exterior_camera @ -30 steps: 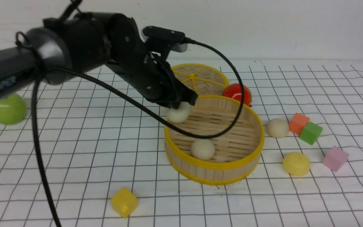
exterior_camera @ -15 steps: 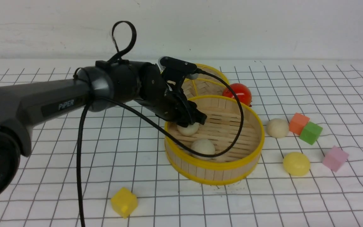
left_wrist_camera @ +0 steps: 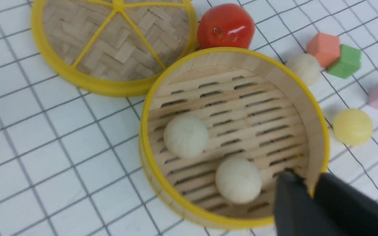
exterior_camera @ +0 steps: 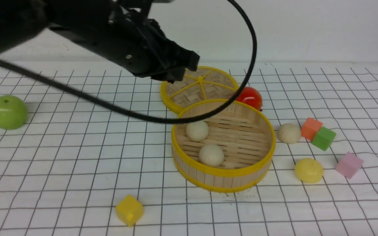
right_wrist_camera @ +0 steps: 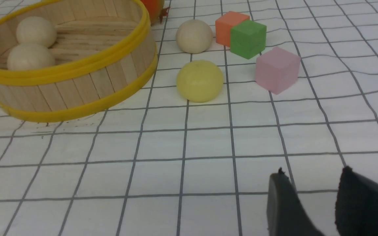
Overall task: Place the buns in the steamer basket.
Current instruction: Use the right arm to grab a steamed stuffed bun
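The steamer basket [exterior_camera: 223, 173] stands mid-table and holds two cream buns [exterior_camera: 197, 131] [exterior_camera: 211, 154]. A third cream bun [exterior_camera: 288, 133] and a pale yellow bun [exterior_camera: 308, 169] lie on the mat to its right. My left gripper [exterior_camera: 182, 70] hangs high above the basket's back left, shut and empty. In the left wrist view its fingers [left_wrist_camera: 290, 196] stand together over the basket rim [left_wrist_camera: 142, 141]. My right gripper [right_wrist_camera: 313, 183], out of the front view, is open and empty low over the mat, well short of the yellow bun [right_wrist_camera: 199, 81].
The woven lid [exterior_camera: 199, 85] and a red tomato [exterior_camera: 249, 96] lie behind the basket. A green apple [exterior_camera: 8, 112] sits far left and a yellow cube [exterior_camera: 129, 209] at the front. Orange [exterior_camera: 311, 127], green [exterior_camera: 323, 138] and pink [exterior_camera: 348, 164] cubes stand beside the loose buns. The left arm's black cable [exterior_camera: 162, 119] droops by the basket's back rim.
My left gripper lowered a cream bun into the basket, let it go, then rose up and back with its jaws shut again. The bun now rests on the slats.
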`<state>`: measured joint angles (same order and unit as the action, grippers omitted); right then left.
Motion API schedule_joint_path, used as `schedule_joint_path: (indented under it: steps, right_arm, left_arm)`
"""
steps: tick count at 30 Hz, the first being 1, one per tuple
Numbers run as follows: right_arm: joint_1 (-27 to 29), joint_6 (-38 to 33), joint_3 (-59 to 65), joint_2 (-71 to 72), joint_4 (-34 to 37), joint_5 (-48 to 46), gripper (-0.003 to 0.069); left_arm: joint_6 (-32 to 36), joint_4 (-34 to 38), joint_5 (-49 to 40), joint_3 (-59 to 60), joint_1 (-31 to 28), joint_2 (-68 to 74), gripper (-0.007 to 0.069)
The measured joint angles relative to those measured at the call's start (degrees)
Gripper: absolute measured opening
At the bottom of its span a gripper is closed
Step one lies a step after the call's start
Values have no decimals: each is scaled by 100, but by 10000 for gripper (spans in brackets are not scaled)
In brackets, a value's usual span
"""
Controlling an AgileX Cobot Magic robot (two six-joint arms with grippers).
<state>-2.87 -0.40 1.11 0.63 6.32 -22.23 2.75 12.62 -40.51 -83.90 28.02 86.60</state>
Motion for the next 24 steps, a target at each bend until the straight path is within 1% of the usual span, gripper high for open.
schedule_joint_path:
  steps: [1, 4, 9, 11, 12, 13, 15, 18, 20, 21, 23, 24]
  right_arm:
    - [0, 0, 0, 0, 0, 0, 241]
    - [0, 0, 0, 0, 0, 0, 241]
    - [0, 0, 0, 0, 0, 0, 241]
    - [0, 0, 0, 0, 0, 0, 241]
    - [0, 0, 0, 0, 0, 0, 241]
    - [0, 0, 0, 0, 0, 0, 241]
    - [0, 40, 0, 0, 34, 54, 241]
    - [0, 250, 36, 0, 502, 282, 241]
    - [0, 518, 49, 0, 1094, 628, 241]
    - [0, 546, 49, 0, 1151, 628, 241]
    - [0, 721, 49, 0, 1615, 909, 241]
    - [0, 851, 49, 0, 2094, 1153, 241]
  left_arm:
    - [0, 0, 19, 126, 0, -63, -9]
    - [-21, 103, 525, 1399, 0, -1197, -13]
    - [14, 542, 1601, 3467, 0, -2969, -13]
    - [91, 704, 2201, 4534, 0, -3973, -13]
    - [104, 757, 2430, 4866, 0, -4265, -13]
    - [104, 771, 2430, 4946, 0, -4338, -13]
    - [126, 953, 3068, 5950, 0, -5203, -13]
    - [139, 1032, 3727, 6679, 0, -5971, -13]
    - [147, 1047, 4188, 7178, 0, -6453, -13]
    - [147, 1055, 4216, 7212, 0, -6524, -13]
    - [153, 1065, 4356, 7452, 0, -6722, -13]
    - [153, 1072, 4411, 7639, 0, -6846, -13]
